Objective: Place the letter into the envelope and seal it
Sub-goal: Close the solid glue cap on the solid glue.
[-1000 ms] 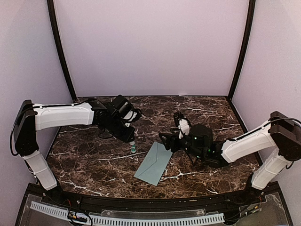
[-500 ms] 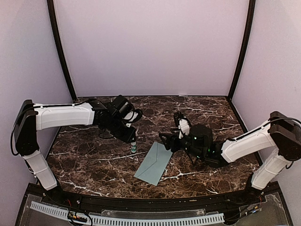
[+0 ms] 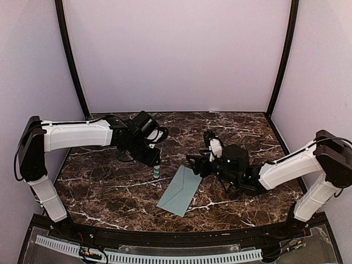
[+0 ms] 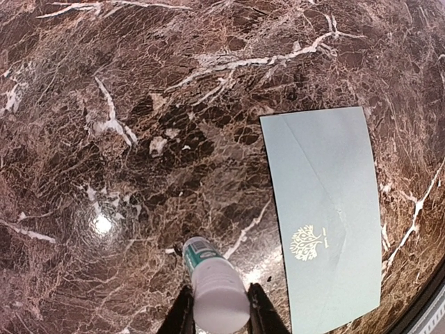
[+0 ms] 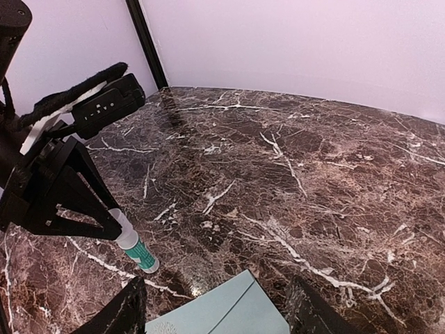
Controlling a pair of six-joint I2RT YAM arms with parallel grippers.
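The pale teal envelope (image 3: 180, 191) lies flat on the marble table, flap side up and closed, with a small gold tree emblem; it also shows in the left wrist view (image 4: 323, 209) and the right wrist view (image 5: 222, 313). The letter is not in view. My left gripper (image 3: 155, 163) (image 4: 221, 309) is shut on a glue stick (image 3: 156, 172) (image 4: 212, 282) (image 5: 135, 248), a white tube with a teal label, held tilted with its teal end at the table just left of the envelope's far end. My right gripper (image 3: 196, 165) (image 5: 217, 309) is open, low over the envelope's far end.
The dark marble table (image 3: 110, 187) is walled by pale lilac panels with black corner posts (image 3: 71, 60). The left arm (image 5: 62, 181) fills the left of the right wrist view.
The left arm has shifted very slightly to the right with the glue stick. The envelope and the right arm stay where they were.
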